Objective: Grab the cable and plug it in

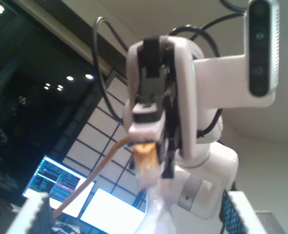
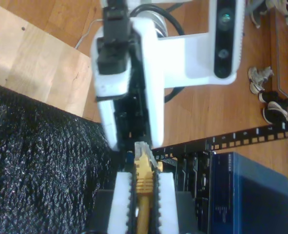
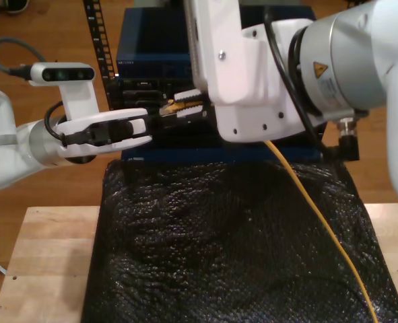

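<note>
**Step in hand: the cable grasped, insertion not yet made.** My second tool (image 2: 143,181) is clamped on the cable (image 3: 320,202) just behind its clear plug (image 2: 143,150). It holds the plug in the air in front of the dark face of the blue equipment box (image 3: 158,40). From there the cable's length trails down across the black mat (image 3: 232,235) on the tabletop (image 3: 44,256) toward the exterior view's lower right.

My first tool (image 3: 147,126) reaches in from the exterior view's left. Its tip is just beside the plug, and its own wrist view shows its fingers spread wide, holding nothing.

The next move, by judgement, calls for lining the plug up squarely with a socket and pressing it straight in. The first tool could steady or re-grip the plug.

The sockets are lost in shadow behind the second arm, the plug's latch side cannot be made out, and the cable's far end is cut off.
</note>
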Robot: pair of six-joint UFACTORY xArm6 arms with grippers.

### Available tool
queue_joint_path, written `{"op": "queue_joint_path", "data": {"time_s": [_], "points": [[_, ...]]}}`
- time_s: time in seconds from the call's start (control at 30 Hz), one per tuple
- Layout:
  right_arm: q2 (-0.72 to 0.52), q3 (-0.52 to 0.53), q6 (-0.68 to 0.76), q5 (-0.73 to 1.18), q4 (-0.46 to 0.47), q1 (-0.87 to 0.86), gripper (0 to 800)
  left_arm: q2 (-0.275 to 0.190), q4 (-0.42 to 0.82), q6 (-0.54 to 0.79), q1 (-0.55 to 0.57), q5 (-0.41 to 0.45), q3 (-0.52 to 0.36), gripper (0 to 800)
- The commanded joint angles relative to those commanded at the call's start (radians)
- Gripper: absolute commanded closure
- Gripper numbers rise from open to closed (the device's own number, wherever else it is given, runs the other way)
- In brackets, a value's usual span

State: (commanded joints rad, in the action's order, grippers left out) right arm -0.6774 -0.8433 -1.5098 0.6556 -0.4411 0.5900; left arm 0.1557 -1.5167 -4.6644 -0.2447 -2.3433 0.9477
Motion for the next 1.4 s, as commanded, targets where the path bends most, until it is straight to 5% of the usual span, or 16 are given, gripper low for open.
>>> {"op": "queue_joint_path", "data": {"time_s": [0.63, 1.4], "points": [[0.1, -0.057, 0.097, 0.015, 0.0, -0.155, 798, -0.117, 0.069, 0.005, 0.0, 0.227, 0.005, 5], [0.25, -0.072, 0.152, 0.275, 0.006, -0.413, 799, -0.293, 0.519, 0.005, 0.005, 0.586, 0.06, 3]]}}
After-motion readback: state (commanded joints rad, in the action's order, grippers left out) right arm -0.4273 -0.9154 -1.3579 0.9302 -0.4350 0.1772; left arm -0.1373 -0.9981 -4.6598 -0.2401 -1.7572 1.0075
